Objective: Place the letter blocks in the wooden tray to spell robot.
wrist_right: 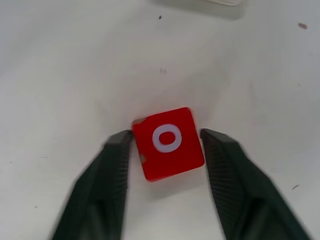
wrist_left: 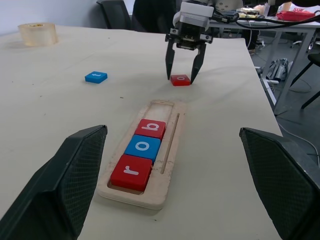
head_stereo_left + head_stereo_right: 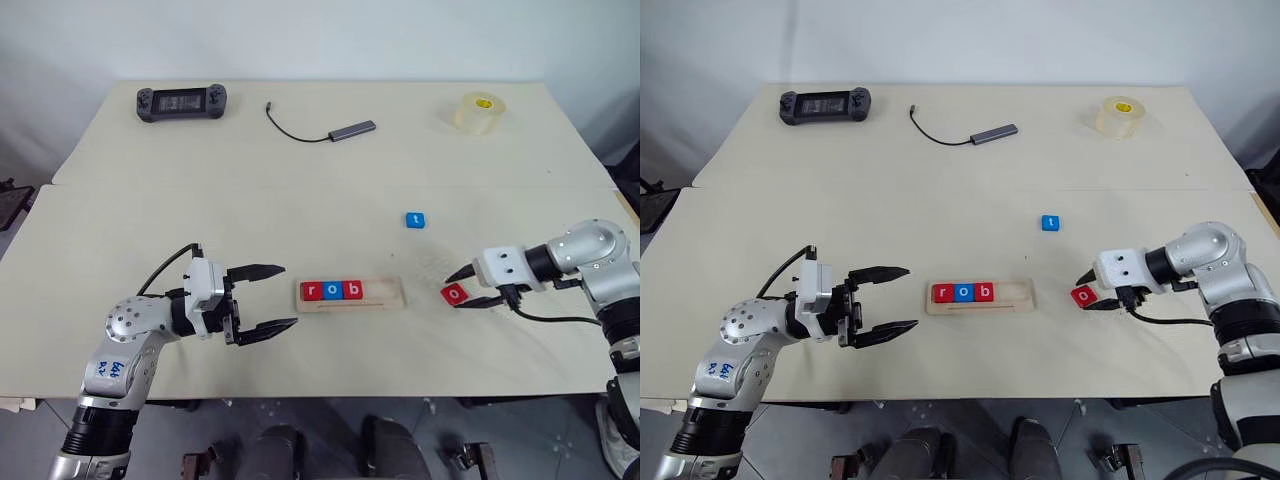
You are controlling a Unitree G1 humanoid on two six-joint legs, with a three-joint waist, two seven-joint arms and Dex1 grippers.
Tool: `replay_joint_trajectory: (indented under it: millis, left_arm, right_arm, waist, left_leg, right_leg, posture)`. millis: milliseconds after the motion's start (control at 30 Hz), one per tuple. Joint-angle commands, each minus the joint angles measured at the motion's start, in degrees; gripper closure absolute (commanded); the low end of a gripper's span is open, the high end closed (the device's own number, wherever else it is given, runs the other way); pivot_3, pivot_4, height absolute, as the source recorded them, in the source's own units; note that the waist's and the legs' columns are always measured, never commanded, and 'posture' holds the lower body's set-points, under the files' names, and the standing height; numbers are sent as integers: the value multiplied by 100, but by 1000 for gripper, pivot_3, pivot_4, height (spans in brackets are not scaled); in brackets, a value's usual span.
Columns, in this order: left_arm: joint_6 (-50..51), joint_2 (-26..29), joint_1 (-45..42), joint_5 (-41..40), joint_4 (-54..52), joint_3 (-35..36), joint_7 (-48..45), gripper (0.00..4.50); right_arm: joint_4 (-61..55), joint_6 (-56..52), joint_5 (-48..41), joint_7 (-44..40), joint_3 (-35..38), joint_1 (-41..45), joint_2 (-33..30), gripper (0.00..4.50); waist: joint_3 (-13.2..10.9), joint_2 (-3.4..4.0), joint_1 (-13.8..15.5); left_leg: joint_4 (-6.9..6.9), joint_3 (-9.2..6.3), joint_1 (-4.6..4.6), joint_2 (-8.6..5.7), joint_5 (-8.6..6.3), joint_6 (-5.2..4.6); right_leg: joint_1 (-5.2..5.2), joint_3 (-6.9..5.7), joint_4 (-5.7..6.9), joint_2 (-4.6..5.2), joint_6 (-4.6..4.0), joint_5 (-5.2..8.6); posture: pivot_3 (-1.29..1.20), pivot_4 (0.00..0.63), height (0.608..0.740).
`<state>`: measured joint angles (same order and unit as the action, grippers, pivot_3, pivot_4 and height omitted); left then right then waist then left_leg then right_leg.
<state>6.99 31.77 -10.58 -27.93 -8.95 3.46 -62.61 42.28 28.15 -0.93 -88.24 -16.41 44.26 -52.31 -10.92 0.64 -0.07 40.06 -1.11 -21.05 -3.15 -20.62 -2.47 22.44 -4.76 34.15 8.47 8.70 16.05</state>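
The wooden tray (image 3: 391, 293) lies at the table's front middle with three letter blocks in its left end: red r (image 3: 311, 291), blue o (image 3: 331, 291) and red b (image 3: 351, 290). Its right end is bare. A blue t block (image 3: 415, 220) lies on the table behind and to the right of the tray. Right of the tray sits a red o block (image 1: 167, 142), and my right gripper (image 3: 457, 291) points down with a finger on each side of it. Left of the tray, my left gripper (image 3: 290, 295) hovers wide open, holding nothing.
At the back of the table are a black game controller (image 3: 181, 102), a grey USB hub with its cable (image 3: 350, 130) and a roll of clear tape (image 3: 478, 112). A seam runs across the table between these and the tray.
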Motion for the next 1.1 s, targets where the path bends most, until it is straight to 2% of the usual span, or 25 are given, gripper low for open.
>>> replay_joint_trajectory:
  millis: [33, 200, 400, 533, 767, 933, 1100]
  left_arm:
    - [-46, -21, -23, -103, -116, 34, 5, 0]
    - [-59, -63, 18, -77, -124, 21, 60, 0]
    - [-70, -56, 89, -75, -104, 66, 111, 0]
    - [-119, -64, 83, -37, -2, 62, 107, 0]
    - [-162, -117, 65, 23, 18, 20, 194, 0]
    - [-200, -107, 117, 37, 4, 81, 243, 0]
    - [-228, -111, 115, 43, 1, 82, 292, 0]
  right_arm:
    - [47, -196, 136, -326, -43, -113, -100, 3017]
    - [-482, -1015, -273, -309, 212, -245, -54, 3017]
    - [-2475, -3219, -1131, -319, 404, -384, -54, 3017]
    - [-3275, -4213, -1140, 93, 153, -214, 243, 3017]
    - [-3279, -4721, -674, 875, -97, 63, 1024, 3017]
    - [-3280, -4735, -483, 943, -202, -6, 1166, 3017]
    - [-3309, -4618, -363, 835, -310, -51, 1157, 1362]
  waist:
    - [0, 0, 2]
    - [0, 0, 1]
    - [-4, 17, -12]
    - [-4, 17, 4]
    - [-4, 17, 16]
    - [-4, 17, 10]
    - [-4, 17, -5]
  left_leg:
    - [1, 0, 0, 0, 0, 0]
    - [1, 0, -1, 1, 0, 0]
    - [-3, 5, -14, 4, -1, 3]
    - [-5, 5, -14, 9, -3, 6]
    - [-6, 1, -18, 1, -3, 6]
    - [-10, -1, -19, -5, -3, 5]
    - [-11, 2, -18, -2, -3, 5]
  right_leg:
    - [0, 0, -2, 0, 0, 0]
    - [2, 1, 1, 1, -1, 0]
    - [24, 4, 20, 1, -2, 0]
    - [26, 1, 22, 0, -6, 2]
    - [28, 1, 23, 2, -6, 2]
    - [29, -1, 23, 2, -5, 2]
    - [30, 0, 23, -1, -5, 3]
  posture:
    - [0, 150, 740]
    - [0, 150, 740]
    - [0, 150, 740]
    - [0, 150, 740]
    - [0, 150, 740]
    - [0, 150, 740]
    - [0, 150, 740]
